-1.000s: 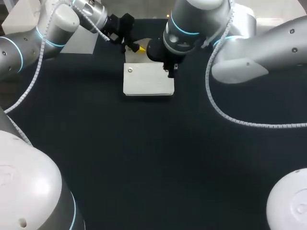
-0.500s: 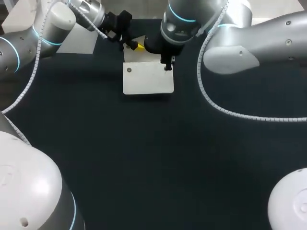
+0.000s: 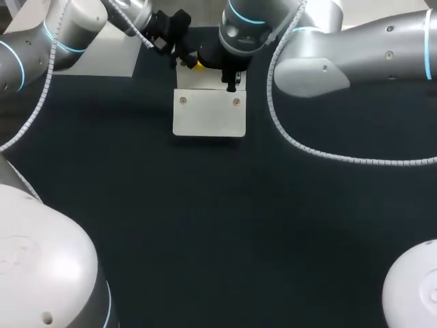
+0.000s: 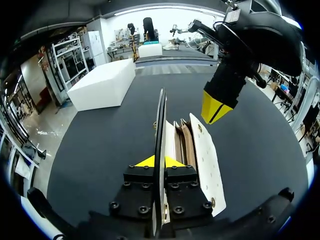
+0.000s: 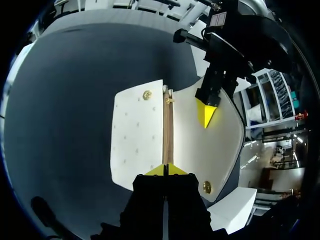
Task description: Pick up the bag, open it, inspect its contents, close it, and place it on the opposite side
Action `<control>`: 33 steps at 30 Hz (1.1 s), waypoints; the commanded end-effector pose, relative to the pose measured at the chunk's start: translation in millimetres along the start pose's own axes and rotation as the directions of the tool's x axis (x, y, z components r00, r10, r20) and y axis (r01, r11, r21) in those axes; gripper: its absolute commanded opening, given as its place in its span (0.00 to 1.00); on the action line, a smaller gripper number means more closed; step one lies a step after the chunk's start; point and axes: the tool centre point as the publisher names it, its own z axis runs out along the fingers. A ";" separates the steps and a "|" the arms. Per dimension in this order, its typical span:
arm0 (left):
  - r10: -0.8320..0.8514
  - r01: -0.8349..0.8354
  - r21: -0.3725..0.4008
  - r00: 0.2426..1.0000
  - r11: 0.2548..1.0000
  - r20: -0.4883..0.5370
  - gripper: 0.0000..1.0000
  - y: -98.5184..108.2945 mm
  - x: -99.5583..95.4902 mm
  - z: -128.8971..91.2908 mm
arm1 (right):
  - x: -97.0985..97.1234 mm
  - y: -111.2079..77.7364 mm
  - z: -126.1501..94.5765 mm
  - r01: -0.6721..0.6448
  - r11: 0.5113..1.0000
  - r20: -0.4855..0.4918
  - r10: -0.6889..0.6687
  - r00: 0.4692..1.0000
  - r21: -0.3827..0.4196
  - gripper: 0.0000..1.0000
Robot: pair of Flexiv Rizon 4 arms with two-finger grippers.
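A white bag [image 3: 208, 116] with two gold snaps lies at the far middle of the black table [image 3: 225, 225]. My left gripper [image 3: 194, 65] is at its far edge, shut on the raised flap, which shows edge-on between its yellow tips [image 4: 160, 161]. My right gripper [image 3: 231, 85] stands beside it at the bag's far right corner. It is shut on nothing, just over the bag. Between flap [image 5: 220, 135] and front wall [image 5: 132, 135] the mouth is parted and brown lining [image 4: 184, 145] shows. My other arm's yellow tip [image 4: 215, 107] hangs just ahead over the mouth.
A pale block [image 3: 113, 56] sits at the table's far left edge. The white arm bases [image 3: 48, 273] fill both near corners, and a coiled cable [image 3: 321, 160] hangs from the right arm over the table's right half.
Both grippers have drawn toward the far edge and a little left. The bag stayed about where it was, its mouth has spread, and the second snap has come out from under the right gripper.
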 end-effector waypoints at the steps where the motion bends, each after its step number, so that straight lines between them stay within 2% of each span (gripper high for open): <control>1: -0.007 0.007 0.000 1.000 1.000 -0.011 0.00 -3.1 -1.1 -4.2 | -3.5 0.4 9.3 -0.004 1.000 -0.007 0.004 1.000 0.001 0.00; 21: -0.047 0.048 0.027 0.998 0.998 -0.041 0.00 -1.8 1.5 -6.3 | 6.1 -5.0 32.1 0.004 1.000 -0.009 -0.005 1.000 -0.026 0.00; 33: -0.039 0.040 0.023 0.998 0.999 -0.052 0.00 -4.4 9.0 -7.2 | 0.6 -6.6 28.1 0.006 0.999 0.087 -0.002 0.996 -0.043 0.00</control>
